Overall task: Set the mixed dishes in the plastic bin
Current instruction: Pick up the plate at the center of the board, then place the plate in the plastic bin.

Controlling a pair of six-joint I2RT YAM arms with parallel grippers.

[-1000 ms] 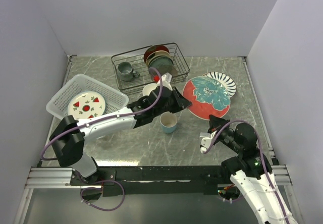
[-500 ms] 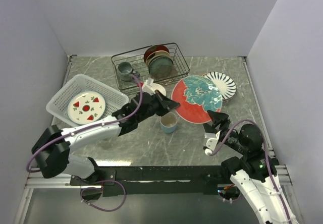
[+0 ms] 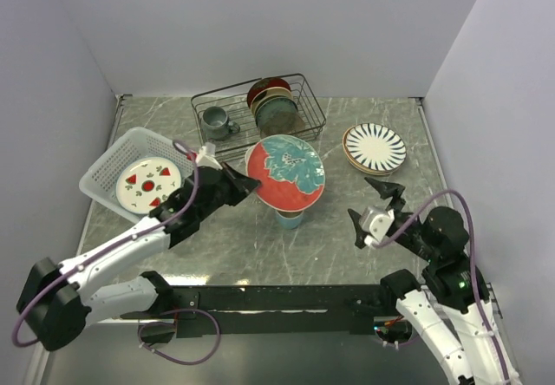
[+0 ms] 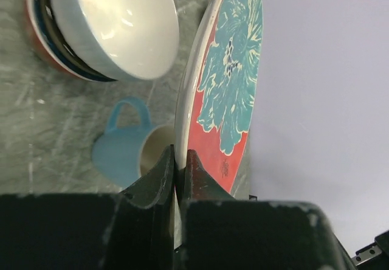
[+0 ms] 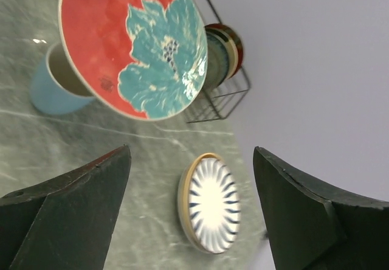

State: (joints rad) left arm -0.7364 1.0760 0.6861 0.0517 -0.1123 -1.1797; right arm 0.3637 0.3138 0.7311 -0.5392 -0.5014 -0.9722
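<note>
Plate with a teal flower and red rim point(image 3: 286, 172) is clamped at its edge by the left tool point(image 4: 180, 154) and held tilted above the light blue mug point(image 3: 290, 219) at mid-surface, well apart from the plastic bin point(image 3: 102, 166) at the left edge, while the right tool point(image 3: 371, 207) is spread wide, released, near the right edge.

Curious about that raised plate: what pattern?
Floral plate: teal flower on red, best in right wrist view.

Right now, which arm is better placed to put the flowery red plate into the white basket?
Left. The left gripper pinches the red floral plate by its rim, and the plastic bin sits on that side. The right gripper is open, empty and farther off.
</note>
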